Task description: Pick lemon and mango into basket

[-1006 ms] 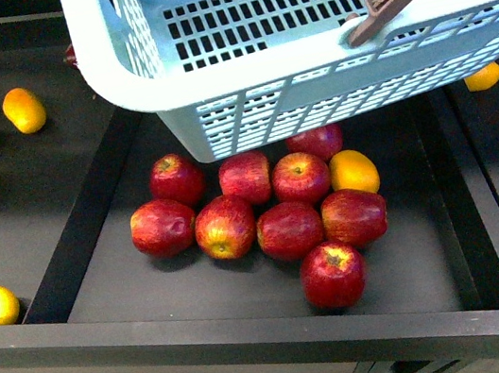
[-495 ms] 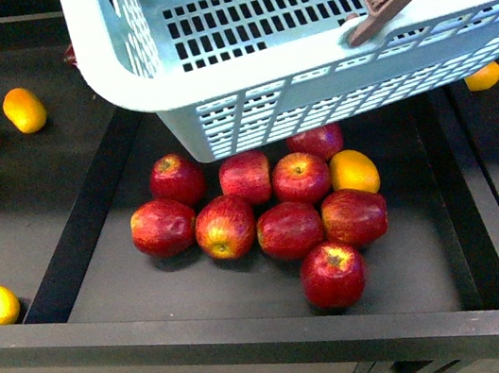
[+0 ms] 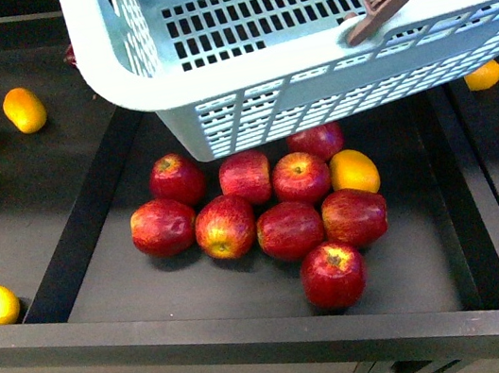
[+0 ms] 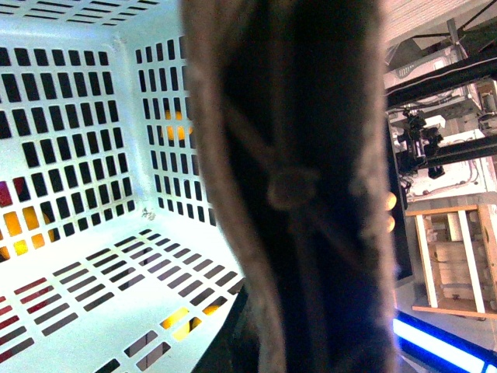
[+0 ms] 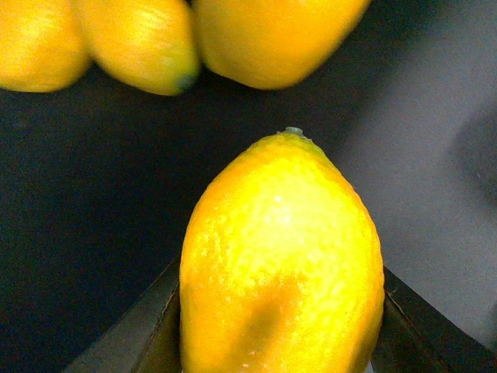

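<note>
Right fingers (image 5: 147,326) press both sides of the lemon (image 5: 279,264), seemingly clamped on it over the dark surface (image 5: 70,171), outside the basket (image 3: 239,68). Left fingers are hidden behind the blurred handle (image 4: 295,186), so I cannot tell their state. Lemon pick looks to be in hand; the next move calls for lifting it clear and over the basket rim, grip kept firm, before release.
</note>
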